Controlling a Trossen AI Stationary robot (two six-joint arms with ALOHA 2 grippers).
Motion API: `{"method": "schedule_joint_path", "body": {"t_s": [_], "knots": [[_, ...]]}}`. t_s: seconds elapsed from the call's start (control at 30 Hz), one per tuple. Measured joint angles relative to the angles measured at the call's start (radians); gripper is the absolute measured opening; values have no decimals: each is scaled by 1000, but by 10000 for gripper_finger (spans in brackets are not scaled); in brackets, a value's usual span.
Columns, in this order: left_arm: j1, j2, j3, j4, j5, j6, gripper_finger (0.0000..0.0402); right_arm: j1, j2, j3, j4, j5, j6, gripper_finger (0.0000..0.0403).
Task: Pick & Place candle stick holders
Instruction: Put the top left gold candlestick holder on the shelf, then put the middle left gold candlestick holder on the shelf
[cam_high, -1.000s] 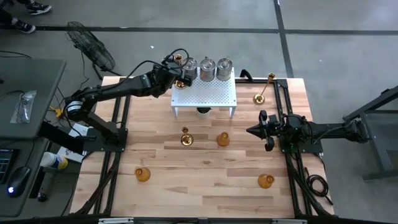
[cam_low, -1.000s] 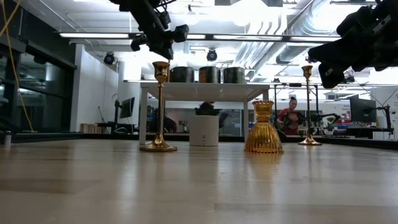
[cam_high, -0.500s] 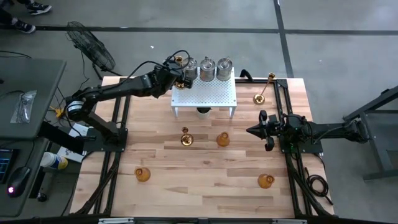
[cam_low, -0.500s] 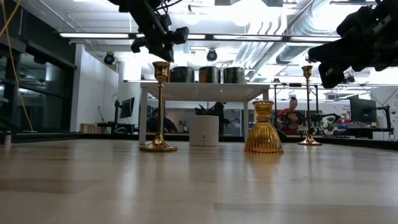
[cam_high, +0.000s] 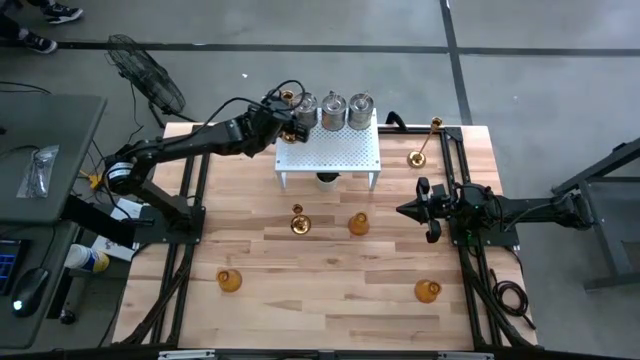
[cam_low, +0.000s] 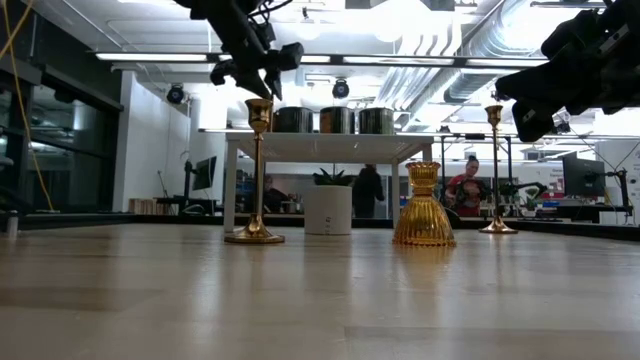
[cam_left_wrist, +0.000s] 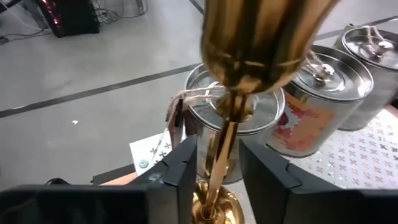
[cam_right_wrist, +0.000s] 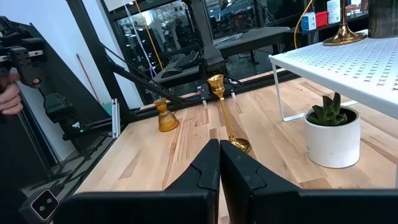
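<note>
A slim gold candlestick (cam_high: 288, 100) stands by its round base (cam_left_wrist: 214, 202) on the far left corner of the white perforated rack (cam_high: 330, 150). My left gripper (cam_left_wrist: 219, 168) is open, one finger on either side of the candlestick's shaft and a small gap on each side. Three silvery jar-like holders (cam_high: 332, 108) stand in a row along the rack's far edge. On the table stand two more gold candlesticks (cam_high: 298, 222) (cam_high: 425, 142) and three amber holders (cam_high: 358, 224) (cam_high: 230, 280) (cam_high: 428, 291). My right gripper (cam_high: 405, 210) waits shut at the table's right side.
A small plant in a white pot (cam_right_wrist: 333, 134) sits under the rack. Black frame rails (cam_high: 190, 230) run along the table's left and right sides. Bare wood lies between the amber holders near the front. A person (cam_low: 368, 190) walks in the room behind.
My left gripper has stayed at the rack's far left corner and has opened a little around the gold candlestick's shaft. The candlestick stands where it was.
</note>
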Motion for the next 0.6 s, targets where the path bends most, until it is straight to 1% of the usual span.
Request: {"method": "schedule_joint_path", "body": {"t_s": [0.17, 0.33, 0.47, 0.6], "knots": [[-12, -4, 1, -6, -1, -1, 176, 0, 0, 0, 0, 0, 0, 3], [-11, -21, 3, -45, -4, 0, 230, 0, 0, 0, 0, 0, 0, 3], [-25, -37, 2, -83, -7, 1, 257, 0, 0, 0, 0, 0, 0, 3], [-44, -74, 2, -122, -1, 1, 268, 0, 0, 0, 0, 0, 0, 3]]}}
